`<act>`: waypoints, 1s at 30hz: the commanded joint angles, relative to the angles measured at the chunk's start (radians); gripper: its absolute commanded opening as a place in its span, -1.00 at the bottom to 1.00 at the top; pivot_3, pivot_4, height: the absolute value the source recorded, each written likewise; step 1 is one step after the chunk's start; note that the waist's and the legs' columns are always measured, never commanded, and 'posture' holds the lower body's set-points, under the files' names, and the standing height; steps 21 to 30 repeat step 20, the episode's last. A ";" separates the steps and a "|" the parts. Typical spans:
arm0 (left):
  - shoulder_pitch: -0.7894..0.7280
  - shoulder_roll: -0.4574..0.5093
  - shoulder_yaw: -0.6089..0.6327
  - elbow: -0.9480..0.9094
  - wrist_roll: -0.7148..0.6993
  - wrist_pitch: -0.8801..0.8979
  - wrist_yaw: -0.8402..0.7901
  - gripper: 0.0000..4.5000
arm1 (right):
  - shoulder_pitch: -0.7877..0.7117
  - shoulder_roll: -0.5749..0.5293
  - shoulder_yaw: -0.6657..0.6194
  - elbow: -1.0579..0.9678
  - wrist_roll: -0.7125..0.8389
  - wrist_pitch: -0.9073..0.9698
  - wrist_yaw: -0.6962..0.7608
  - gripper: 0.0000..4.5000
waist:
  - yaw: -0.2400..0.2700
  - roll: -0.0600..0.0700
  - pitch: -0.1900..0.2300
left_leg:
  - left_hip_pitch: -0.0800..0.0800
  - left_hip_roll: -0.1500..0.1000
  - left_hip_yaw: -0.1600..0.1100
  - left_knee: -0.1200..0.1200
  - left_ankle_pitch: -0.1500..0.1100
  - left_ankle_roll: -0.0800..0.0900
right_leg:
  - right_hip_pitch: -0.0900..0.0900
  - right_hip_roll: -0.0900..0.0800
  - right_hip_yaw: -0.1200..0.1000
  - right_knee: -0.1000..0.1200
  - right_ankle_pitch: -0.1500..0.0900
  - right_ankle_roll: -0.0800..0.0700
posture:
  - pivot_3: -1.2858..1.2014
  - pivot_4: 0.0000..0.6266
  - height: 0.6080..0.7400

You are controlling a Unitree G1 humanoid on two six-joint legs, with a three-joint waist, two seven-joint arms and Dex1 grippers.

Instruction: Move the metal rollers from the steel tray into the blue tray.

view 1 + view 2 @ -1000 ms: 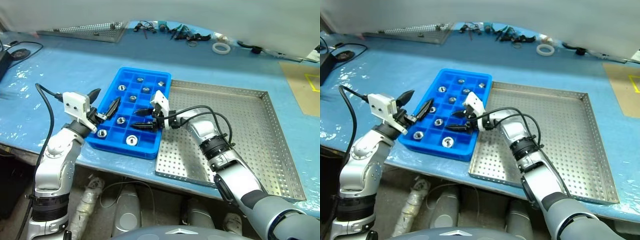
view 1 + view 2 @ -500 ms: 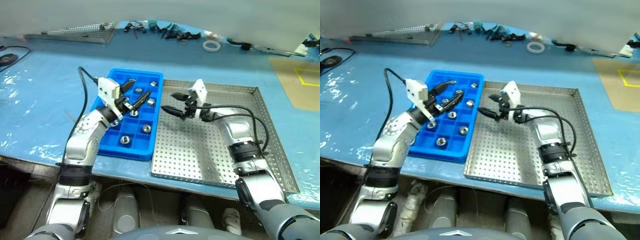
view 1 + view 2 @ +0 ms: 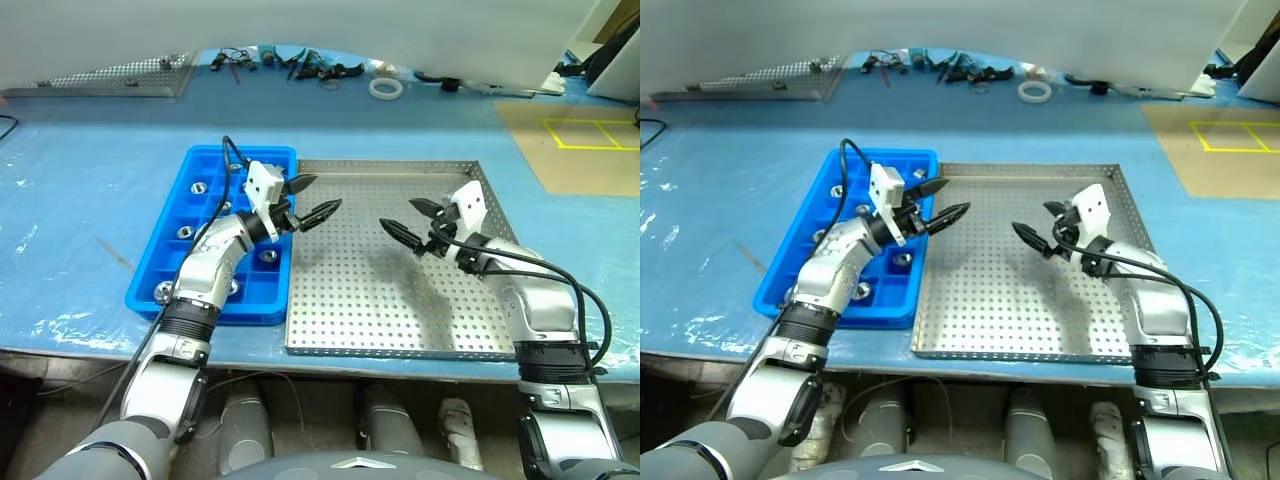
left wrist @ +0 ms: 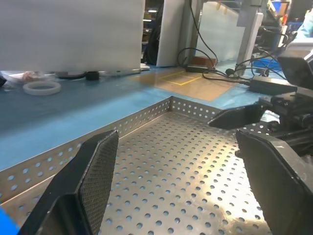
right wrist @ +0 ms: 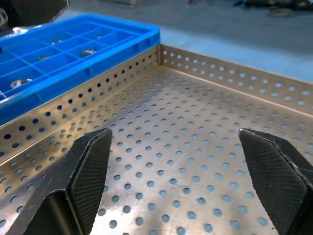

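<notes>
The blue tray [image 3: 160, 240] lies on the left, with metal rollers [image 3: 185, 231] in several of its compartments. The steel tray [image 3: 400, 170] adjoins it on the right. My left gripper [image 3: 320, 198] reaches across the blue tray's right rim and hangs open over the steel tray's left part. My right gripper [image 3: 400, 216] hangs open above the steel tray's middle, pointing toward the left one. Nothing sits between either pair of fingers. In the right wrist view, the perforated floor [image 5: 186, 161] is bare, with the blue tray [image 5: 73, 46] and a roller [image 5: 88, 51] beyond.
A white tape ring [image 3: 385, 88] and small dark tools [image 3: 300, 65] lie along the back of the blue-covered table. A flat perforated sheet [image 3: 110, 75] sits back left. A brown mat with yellow tape [image 3: 580, 140] is at the right. The table's front edge runs just below both trays.
Both arms swung to the right: the left gripper went from the blue tray's left side to over the steel tray, the right from the blue tray's rim to the steel tray's middle. The camera view shifted too.
</notes>
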 commanded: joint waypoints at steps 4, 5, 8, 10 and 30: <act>-0.015 -0.013 0.003 0.004 -0.001 -0.022 -0.042 0.99 | -0.014 -0.009 -0.030 -0.047 0.033 -0.013 -0.029 1.00 | -0.009 0.000 0.000 | -0.001 0.000 0.000 0.000 0.000 0.001 | 0.000 0.000 0.000 -0.001 0.001 -0.001 | -0.10 -0.52 1.00; -0.011 -0.013 0.002 0.000 0.000 -0.021 -0.047 0.99 | -0.017 -0.009 -0.027 -0.042 0.029 -0.019 -0.030 1.00 | -0.009 0.000 0.000 | -0.001 0.000 0.000 0.000 -0.001 0.001 | 0.000 0.000 0.000 -0.001 0.001 -0.001 | -0.10 -0.52 1.00; -0.006 -0.014 0.000 -0.003 0.013 -0.030 -0.047 0.99 | -0.029 -0.017 -0.008 -0.020 0.003 -0.043 -0.033 1.00 | -0.009 0.000 0.000 | -0.001 0.000 0.001 0.000 -0.001 0.002 | 0.000 0.000 0.000 -0.001 0.001 -0.001 | -0.09 -0.52 1.00; -0.005 -0.017 -0.002 -0.005 0.021 -0.032 -0.042 0.99 | -0.042 -0.018 0.003 -0.006 -0.007 -0.056 -0.031 1.00 | -0.009 0.000 0.000 | -0.001 0.000 0.001 0.000 -0.001 0.002 | 0.000 0.000 0.000 -0.002 0.001 -0.001 | -0.08 -0.52 1.00; 0.012 -0.022 -0.006 -0.017 0.043 -0.040 -0.025 0.99 | -0.090 -0.029 0.051 0.067 -0.045 -0.115 -0.012 1.00 | -0.008 0.000 0.000 | -0.001 0.000 0.001 0.000 -0.002 0.003 | 0.000 0.000 0.000 -0.002 0.001 -0.001 | -0.06 -0.52 1.00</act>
